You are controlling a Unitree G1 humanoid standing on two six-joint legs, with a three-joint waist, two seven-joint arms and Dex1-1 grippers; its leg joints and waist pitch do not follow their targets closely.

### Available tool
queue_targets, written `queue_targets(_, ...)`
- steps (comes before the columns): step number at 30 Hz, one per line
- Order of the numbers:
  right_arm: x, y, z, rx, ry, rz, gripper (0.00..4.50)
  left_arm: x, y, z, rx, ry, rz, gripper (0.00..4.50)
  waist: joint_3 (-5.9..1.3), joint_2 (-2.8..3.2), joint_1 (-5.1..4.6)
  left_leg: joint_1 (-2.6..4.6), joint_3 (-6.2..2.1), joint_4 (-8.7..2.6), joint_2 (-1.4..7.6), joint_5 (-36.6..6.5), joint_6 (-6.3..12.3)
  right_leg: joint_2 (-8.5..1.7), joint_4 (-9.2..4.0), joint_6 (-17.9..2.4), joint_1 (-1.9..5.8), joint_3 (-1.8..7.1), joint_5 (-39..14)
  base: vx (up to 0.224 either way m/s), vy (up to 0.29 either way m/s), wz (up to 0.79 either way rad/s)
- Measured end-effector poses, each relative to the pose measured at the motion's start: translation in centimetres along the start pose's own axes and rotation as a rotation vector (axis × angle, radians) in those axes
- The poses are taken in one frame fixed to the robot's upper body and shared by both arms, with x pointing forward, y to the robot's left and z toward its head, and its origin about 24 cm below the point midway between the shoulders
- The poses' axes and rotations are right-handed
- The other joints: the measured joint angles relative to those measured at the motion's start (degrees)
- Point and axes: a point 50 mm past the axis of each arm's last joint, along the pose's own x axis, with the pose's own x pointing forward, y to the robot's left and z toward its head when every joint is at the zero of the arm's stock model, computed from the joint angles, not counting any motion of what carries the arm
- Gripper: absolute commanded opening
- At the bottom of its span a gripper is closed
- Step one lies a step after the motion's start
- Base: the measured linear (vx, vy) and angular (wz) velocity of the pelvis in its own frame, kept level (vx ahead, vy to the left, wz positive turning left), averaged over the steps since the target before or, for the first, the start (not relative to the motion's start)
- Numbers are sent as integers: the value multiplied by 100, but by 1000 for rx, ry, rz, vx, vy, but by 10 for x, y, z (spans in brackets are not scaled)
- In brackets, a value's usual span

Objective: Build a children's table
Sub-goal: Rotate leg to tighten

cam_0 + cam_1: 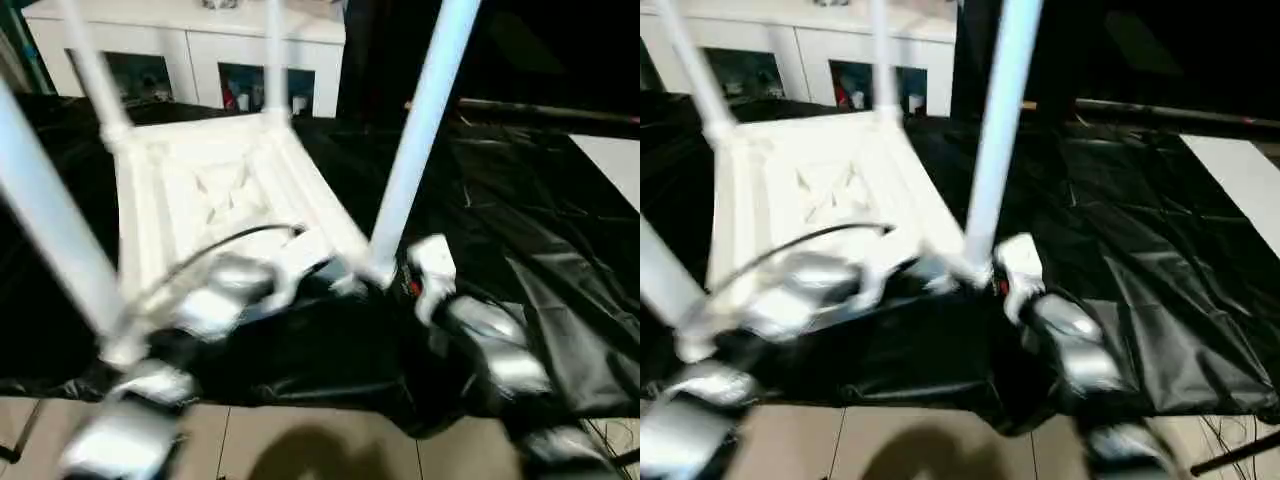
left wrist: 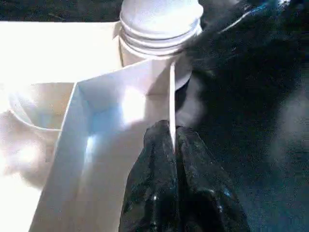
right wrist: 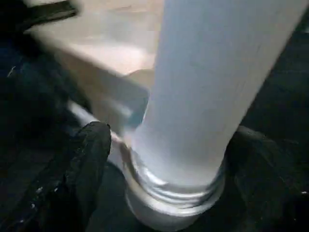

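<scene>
Left fingers pinch children's table rim.

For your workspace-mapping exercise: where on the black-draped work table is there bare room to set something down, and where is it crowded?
Free: the black cover to the robot's right of the upturned children's table, out toward its far right edge. Crowded: the near edge, where the left gripper pinches a rib and the right gripper straddles the near-right leg.
</scene>
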Motion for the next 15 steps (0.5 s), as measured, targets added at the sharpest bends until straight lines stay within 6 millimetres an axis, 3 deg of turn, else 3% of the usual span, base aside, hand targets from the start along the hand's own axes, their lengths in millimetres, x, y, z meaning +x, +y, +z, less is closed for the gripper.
queue_targets(5,-5,8,5,-32,-14,152,391,-8,-6,-2,24,0,-86,0,4,-5,39,-7,37,12,0,-1,4,-6,-5,-4,-1,39,-8,0,0,0)
queue_targets(14,-8,7,5,-35,-5,193,391,-17,-5,-5,16,13,-72,0,22,-47,7,-6,34,7,4,-1,4,-2,2,31,-1,34,-29,0,0,0)
queue_targets(15,-8,7,5,-33,-3,196,375,-17,-5,-5,16,12,-73,0,22,-48,7,-6,34,7,4,-1,4,-2,2,30,-1,35,-29,0,0,0)
